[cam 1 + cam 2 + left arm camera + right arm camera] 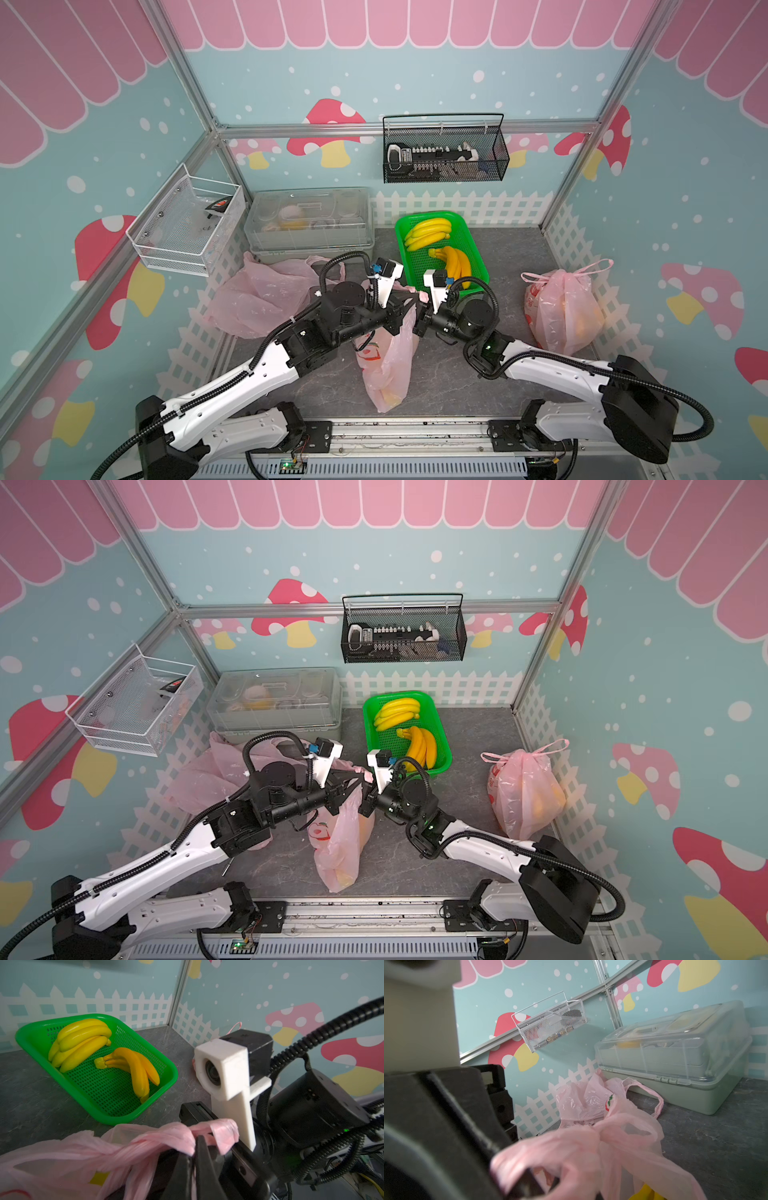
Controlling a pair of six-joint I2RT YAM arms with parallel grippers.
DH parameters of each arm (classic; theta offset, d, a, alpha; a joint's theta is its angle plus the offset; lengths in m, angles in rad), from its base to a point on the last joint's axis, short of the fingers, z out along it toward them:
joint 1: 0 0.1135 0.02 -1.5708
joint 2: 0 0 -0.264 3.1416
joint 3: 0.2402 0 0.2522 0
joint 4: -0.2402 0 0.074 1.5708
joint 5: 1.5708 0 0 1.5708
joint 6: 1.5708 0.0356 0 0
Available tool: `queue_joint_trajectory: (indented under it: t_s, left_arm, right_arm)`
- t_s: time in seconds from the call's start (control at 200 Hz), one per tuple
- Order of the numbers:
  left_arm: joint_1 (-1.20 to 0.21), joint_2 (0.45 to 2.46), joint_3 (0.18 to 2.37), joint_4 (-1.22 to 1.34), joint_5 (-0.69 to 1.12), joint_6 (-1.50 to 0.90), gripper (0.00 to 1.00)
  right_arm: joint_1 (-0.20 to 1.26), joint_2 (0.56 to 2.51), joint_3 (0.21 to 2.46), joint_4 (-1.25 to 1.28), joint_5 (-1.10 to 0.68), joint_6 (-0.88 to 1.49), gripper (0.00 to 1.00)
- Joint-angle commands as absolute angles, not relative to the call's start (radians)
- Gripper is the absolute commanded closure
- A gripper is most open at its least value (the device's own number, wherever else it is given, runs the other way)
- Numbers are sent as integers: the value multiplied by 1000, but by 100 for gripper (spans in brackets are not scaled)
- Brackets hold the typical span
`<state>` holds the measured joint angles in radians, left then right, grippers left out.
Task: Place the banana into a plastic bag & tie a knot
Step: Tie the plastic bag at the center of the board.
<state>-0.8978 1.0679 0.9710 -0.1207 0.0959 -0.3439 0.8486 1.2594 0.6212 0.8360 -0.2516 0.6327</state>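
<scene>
The plastic bag (390,365) is thin, creased, translucent pink film; green basket (33,1031): glossy perforated plastic; bananas (83,1043): smooth, glossy skin; table top (511,257): matt grey, stone-patterned; black wall basket (449,176) and white wall basket (174,232): painted metal mesh.

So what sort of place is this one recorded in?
Most likely a staged robot test cell dressed as a toy fruit stall: an aluminium frame with printed mushroom walls, a green basket of bananas, and a pink plastic bag.

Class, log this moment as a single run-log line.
phase: knotting | left tool: shut on bag | right tool: shut on bag | banana: in bag | handles: twisted together
</scene>
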Motion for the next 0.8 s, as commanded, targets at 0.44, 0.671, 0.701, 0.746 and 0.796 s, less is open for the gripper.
queue_joint_trajectory:
  t_s: [0.44, 0.671, 0.701, 0.746, 0.796]
  left_arm:
    - [-904, 1041, 808, -93, 178, -417, 88]
    - [-904, 1002, 790, -125, 157, -430, 75]
    - [-904, 994, 789, -131, 150, -431, 73]
    - [-904, 983, 788, -141, 139, -432, 71]
    - [-904, 968, 785, -151, 127, -433, 67]
  right_arm:
    - [841, 1275, 562, 973, -271, 660, 100]
    - [842, 1266, 577, 962, -281, 656, 100]
    - [842, 1266, 578, 957, -281, 655, 100]
    - [842, 1264, 579, 955, -281, 655, 100]
    - [842, 1265, 580, 953, -281, 655, 100]
